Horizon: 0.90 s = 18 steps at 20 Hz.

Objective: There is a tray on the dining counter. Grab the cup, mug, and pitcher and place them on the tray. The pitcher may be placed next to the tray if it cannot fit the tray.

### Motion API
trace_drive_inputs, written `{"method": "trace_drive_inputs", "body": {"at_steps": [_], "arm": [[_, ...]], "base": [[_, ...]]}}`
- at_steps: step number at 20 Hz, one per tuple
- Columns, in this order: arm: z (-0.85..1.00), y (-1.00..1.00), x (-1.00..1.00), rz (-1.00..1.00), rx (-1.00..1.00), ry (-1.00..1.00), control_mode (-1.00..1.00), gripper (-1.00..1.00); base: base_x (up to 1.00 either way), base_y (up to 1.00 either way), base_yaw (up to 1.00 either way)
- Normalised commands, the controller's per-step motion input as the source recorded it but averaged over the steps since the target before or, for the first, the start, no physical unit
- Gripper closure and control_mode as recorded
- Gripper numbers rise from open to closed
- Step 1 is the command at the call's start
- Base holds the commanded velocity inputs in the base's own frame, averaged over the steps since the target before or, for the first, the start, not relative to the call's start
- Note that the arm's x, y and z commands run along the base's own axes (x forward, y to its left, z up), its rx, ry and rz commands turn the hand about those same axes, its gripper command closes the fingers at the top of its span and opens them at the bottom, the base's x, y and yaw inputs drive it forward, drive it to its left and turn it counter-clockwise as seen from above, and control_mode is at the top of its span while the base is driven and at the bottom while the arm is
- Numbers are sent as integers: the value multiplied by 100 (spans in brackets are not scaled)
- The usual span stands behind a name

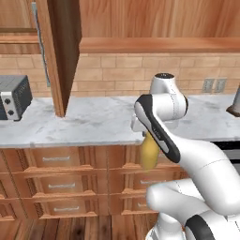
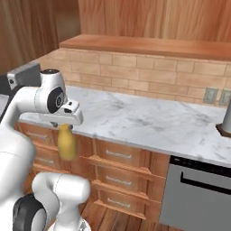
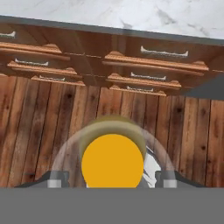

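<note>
The mustard-yellow pitcher hangs by its pale neck from my gripper, which is shut on it. It is in the air in front of the drawer fronts, just below the edge of the marble counter backed by brick. From the right, the pitcher hangs under the gripper. Looking down the hand, the round yellow pitcher sits between my fingertips, high above the wooden floor. The tray, the dining counter, the cup and the mug are out of view.
The brick-backed marble counter has wooden drawers beneath. A toaster oven stands on its left end and an open cabinet door hangs above. A dark appliance base sits at the right. A grey dishwasher front is below it.
</note>
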Motion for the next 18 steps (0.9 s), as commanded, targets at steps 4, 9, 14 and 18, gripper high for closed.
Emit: {"method": "trace_drive_inputs", "body": {"at_steps": [4, 9, 14, 18], "arm": [[0, 0, 0, 0, 0, 0, 100, 100], [0, 0, 0, 0, 0, 0, 100, 100], [0, 0, 0, 0, 0, 0, 100, 100], [0, 0, 0, 0, 0, 0, 100, 100]], "base": [[-52, -15, 59], [-27, -7, 81], [-14, -10, 84], [-23, -4, 86]]}}
